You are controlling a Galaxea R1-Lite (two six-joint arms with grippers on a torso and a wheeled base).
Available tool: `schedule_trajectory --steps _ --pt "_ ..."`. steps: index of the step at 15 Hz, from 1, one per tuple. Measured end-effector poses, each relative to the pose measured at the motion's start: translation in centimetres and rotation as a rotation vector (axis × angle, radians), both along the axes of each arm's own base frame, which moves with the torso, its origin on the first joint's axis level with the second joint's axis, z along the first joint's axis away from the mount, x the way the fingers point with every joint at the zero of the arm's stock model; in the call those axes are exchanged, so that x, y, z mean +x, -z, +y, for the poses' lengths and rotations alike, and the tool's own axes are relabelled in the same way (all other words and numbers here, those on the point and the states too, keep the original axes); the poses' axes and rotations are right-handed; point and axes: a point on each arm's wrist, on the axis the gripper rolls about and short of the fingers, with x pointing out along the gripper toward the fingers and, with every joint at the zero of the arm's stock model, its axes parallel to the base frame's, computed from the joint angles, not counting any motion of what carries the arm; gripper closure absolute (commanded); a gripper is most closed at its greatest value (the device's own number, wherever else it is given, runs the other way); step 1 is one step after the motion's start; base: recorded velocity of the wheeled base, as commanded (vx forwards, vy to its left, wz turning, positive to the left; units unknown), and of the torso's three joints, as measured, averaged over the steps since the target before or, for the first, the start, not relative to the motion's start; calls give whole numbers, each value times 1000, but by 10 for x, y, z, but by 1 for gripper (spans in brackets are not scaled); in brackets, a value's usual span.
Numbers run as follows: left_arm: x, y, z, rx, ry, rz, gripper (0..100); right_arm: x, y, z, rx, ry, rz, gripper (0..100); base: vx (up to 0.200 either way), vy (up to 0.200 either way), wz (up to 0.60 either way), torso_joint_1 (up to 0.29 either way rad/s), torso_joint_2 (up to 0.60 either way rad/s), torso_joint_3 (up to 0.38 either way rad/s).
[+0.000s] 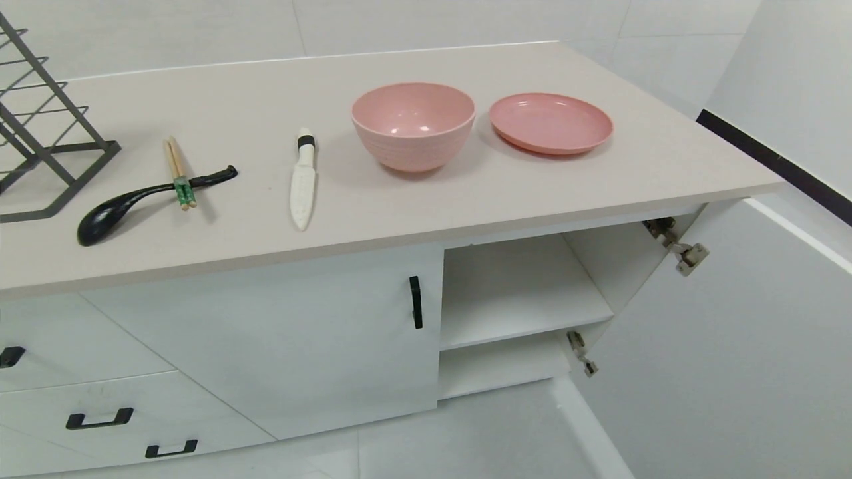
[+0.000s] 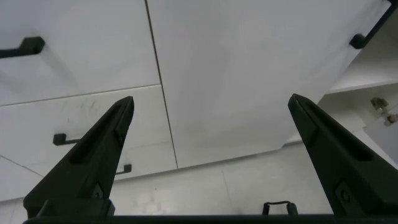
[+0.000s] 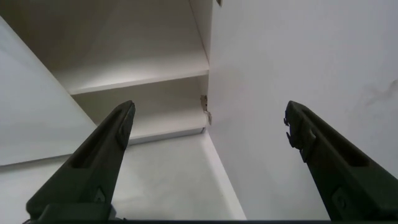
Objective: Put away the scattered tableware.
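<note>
Dish rack (image 1: 41, 133) cut off at the far left of the counter (image 1: 532, 183). Black spoon (image 1: 133, 203) points its handle right, with chopsticks (image 1: 180, 174) crossing it. White knife (image 1: 303, 183) points its tip toward the near edge. Pink bowl (image 1: 413, 126) and pink plate (image 1: 551, 123) sit on the right. The left gripper (image 2: 211, 102) is spread wide and empty near the drawers (image 2: 74, 74). The right gripper (image 3: 208, 106) is the same by the open shelves (image 3: 137, 78).

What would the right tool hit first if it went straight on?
Likely the lower hinge of the open cabinet, beside the door; the right tool points about there, though depth is unclear.
</note>
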Motion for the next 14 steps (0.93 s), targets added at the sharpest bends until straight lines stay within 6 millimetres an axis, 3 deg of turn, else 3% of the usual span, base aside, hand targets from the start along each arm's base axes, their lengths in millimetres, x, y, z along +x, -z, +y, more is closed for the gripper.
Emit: schedule_trajectory --steps 14 --pt "0 0 0 -1 -1 1 0 0 0 0 1 2 0 0 0 0 0 183 -504 -323"
